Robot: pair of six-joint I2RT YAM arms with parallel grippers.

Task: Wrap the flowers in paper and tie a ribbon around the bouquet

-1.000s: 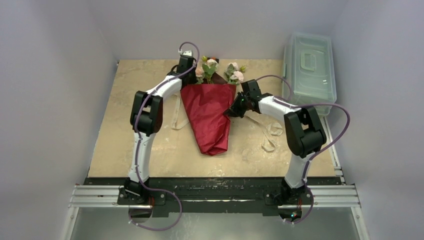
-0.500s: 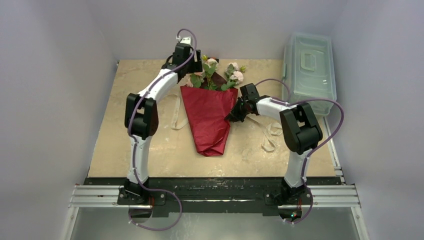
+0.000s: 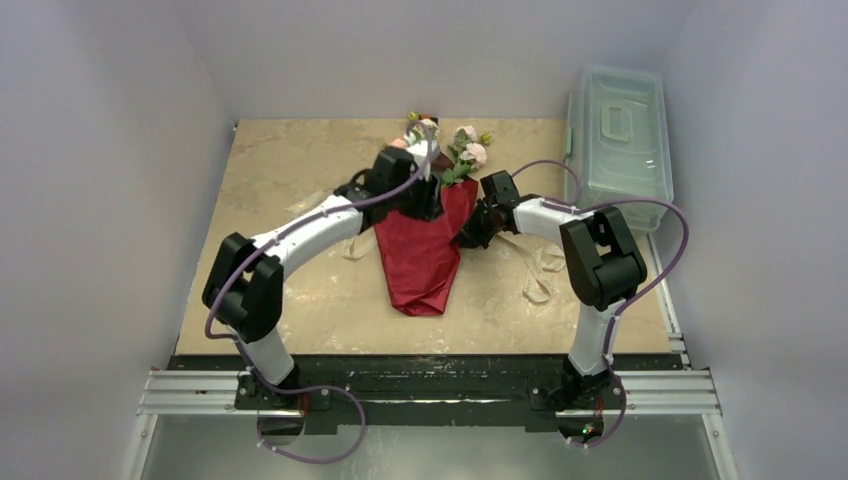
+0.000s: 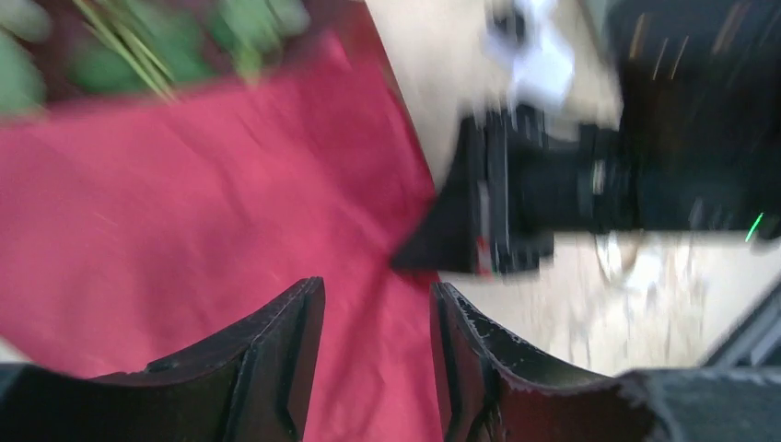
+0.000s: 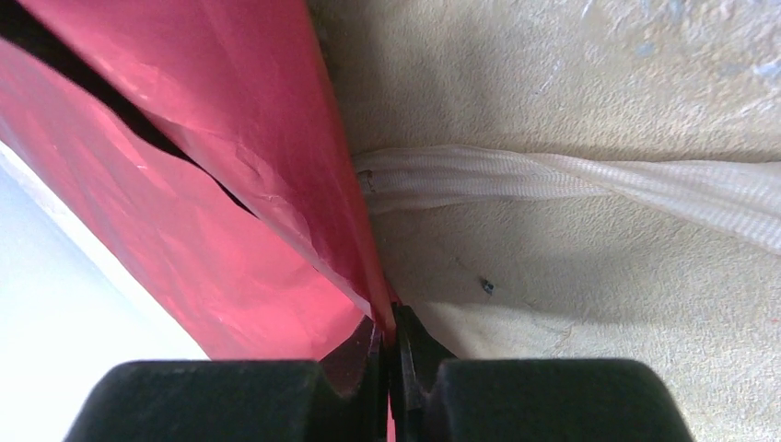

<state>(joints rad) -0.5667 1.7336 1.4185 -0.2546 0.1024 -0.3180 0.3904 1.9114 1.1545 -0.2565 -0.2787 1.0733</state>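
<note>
Your left arm has swung back from the far edge, where it was reaching beside the blooms. It is now stretching well above the middle of the surface (image 3: 290, 160), so the left fingers (image 3: 428, 203) are hanging over the wide upper end of the paper (image 3: 420, 255). That wrist's view is blurring, yet you are still seeing those fingers standing apart with nothing between them, the red sheet showing through the gap. The right fingers (image 5: 405, 345) are staying where they were, clenching the right-hand edge of the paper, with the thin red fold pinched between the tips. The paper is lying as a red cone at the centre of the surface, its narrow end pointing toward the near edge and its wide mouth toward the far edge. The flowers (image 3: 458, 148) are poking out of that mouth, near the middle of the far edge. The ribbon (image 3: 538, 268) is lying flat on the surface, one stretch looping to the right of the cone and another showing just left of it. In the right wrist view it is emerging from under the paper's edge. A clear lidded box (image 3: 618, 130) is sitting by the far right corner.
</note>
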